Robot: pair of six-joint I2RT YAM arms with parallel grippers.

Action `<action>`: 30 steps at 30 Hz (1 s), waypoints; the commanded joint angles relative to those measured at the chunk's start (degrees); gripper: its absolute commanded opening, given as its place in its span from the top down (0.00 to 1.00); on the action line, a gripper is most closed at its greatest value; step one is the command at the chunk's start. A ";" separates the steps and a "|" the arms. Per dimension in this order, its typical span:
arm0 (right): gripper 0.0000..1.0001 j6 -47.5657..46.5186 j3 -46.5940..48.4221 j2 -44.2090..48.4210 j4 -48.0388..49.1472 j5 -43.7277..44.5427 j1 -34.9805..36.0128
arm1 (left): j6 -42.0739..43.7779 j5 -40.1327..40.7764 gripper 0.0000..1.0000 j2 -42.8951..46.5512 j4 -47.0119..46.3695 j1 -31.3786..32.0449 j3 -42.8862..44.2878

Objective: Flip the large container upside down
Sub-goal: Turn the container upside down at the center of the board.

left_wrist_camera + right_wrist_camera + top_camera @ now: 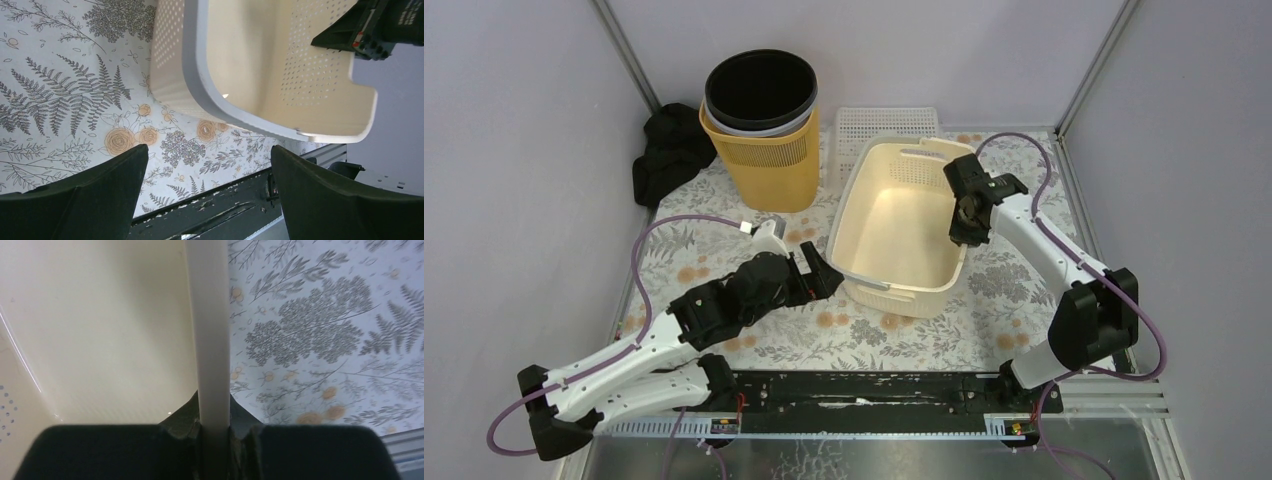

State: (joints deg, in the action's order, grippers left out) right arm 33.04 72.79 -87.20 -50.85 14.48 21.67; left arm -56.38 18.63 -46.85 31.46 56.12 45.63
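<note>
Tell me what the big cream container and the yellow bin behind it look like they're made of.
Cream container: most likely moulded plastic, smooth with a soft sheen, judging by its thin walls with neat rows of small holes. Yellow bin: probably plastic too, more matte, with a fine perforated lattice wall. Looks alone can't confirm either.

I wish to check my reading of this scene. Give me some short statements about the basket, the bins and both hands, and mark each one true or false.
The cream basket stands open side up. True.
The right hand hangs open above the basket. False: it is shut on the basket's right rim.
The left hand grips the basket's wall. False: it is open beside the basket and grips nothing.
A black bin sits inside the yellow bin. True.
</note>
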 commanded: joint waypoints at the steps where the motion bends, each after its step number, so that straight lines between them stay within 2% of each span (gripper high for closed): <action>1: 1.00 -8.16 7.57 1.32 -2.24 9.83 -0.45 | 1.79 0.33 0.00 0.15 -0.57 -0.59 2.00; 10: 1.00 -14.04 22.91 0.80 -12.47 19.19 -0.44 | 8.98 -2.53 0.00 -8.79 0.97 -1.65 15.33; 16: 1.00 -16.59 33.09 -4.06 -20.37 22.47 -0.29 | 11.23 -8.57 0.00 -12.41 -1.38 -7.10 17.20; 22: 1.00 -15.47 34.83 -3.85 -24.06 27.80 2.81 | 11.87 -12.52 0.00 -16.97 -4.96 -11.12 17.63; 30: 1.00 -7.09 31.68 -3.68 -32.79 33.93 14.28 | 11.86 -14.87 0.00 -26.09 -9.94 -11.46 18.80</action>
State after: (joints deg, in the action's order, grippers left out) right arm 19.79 104.05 -92.75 -80.84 43.05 29.93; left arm -45.65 6.42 -69.93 27.92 44.95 62.94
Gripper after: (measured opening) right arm 0.157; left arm 0.997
